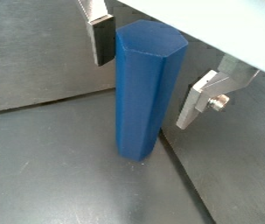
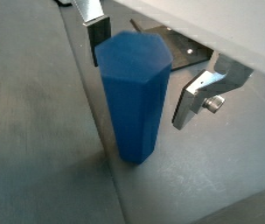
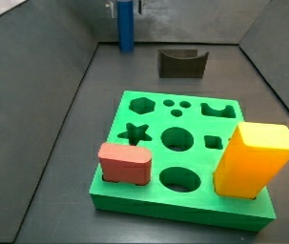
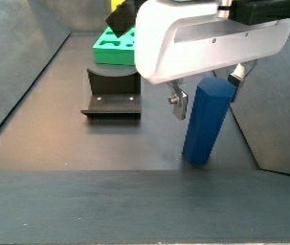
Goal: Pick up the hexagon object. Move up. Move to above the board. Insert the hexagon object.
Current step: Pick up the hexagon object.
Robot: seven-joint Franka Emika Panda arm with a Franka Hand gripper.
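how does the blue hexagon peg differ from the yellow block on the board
The blue hexagon peg is slim and six-sided; the yellow block is wider and square-edged. The peg stands on the grey floor, away from the green board, between the end effector fingers; the block stands on the board, free. Both stand upright.

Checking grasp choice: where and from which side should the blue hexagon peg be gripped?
Grip the hexagon object near its top, from above: it stands upright on the floor with flat side faces. The gripper already straddles it, fingers on opposite sides, apparently not yet closed.
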